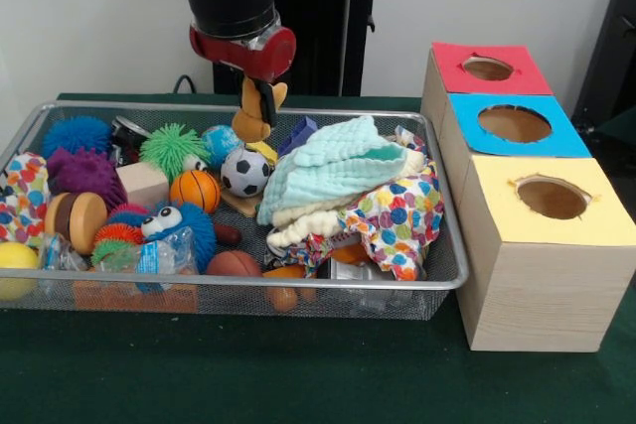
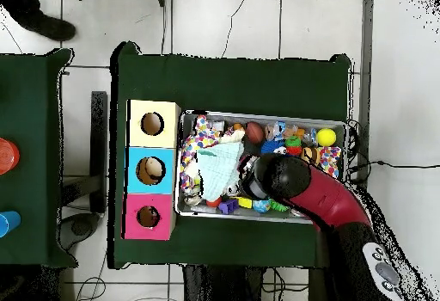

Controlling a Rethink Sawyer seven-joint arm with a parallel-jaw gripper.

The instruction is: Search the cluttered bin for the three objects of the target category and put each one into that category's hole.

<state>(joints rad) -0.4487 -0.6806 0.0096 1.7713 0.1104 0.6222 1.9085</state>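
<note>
My gripper (image 1: pixel 266 104) hangs over the back middle of the wire-mesh bin (image 1: pixel 298 287) and is shut on a small orange-tan plush toy (image 1: pixel 252 126). The toy dangles just above a soccer ball (image 1: pixel 244 172). Close by in the bin lie a basketball (image 1: pixel 195 190) and a brown football (image 1: pixel 235 263). To the right of the bin stand three boxes with round holes, topped red (image 1: pixel 487 68), blue (image 1: pixel 514 123) and yellow (image 1: pixel 553 198). In the overhead view the red arm (image 2: pixel 288 184) covers the gripper and the toy.
The bin also holds a green spiky ball (image 1: pixel 172 149), blue (image 1: pixel 76 133) and purple (image 1: pixel 84 171) fuzzy balls, a wooden block (image 1: pixel 142 184), a mint cloth (image 1: pixel 333 168) and a dotted cloth (image 1: pixel 402 220). In the overhead view the boxes (image 2: pixel 152 170) stand left of the bin.
</note>
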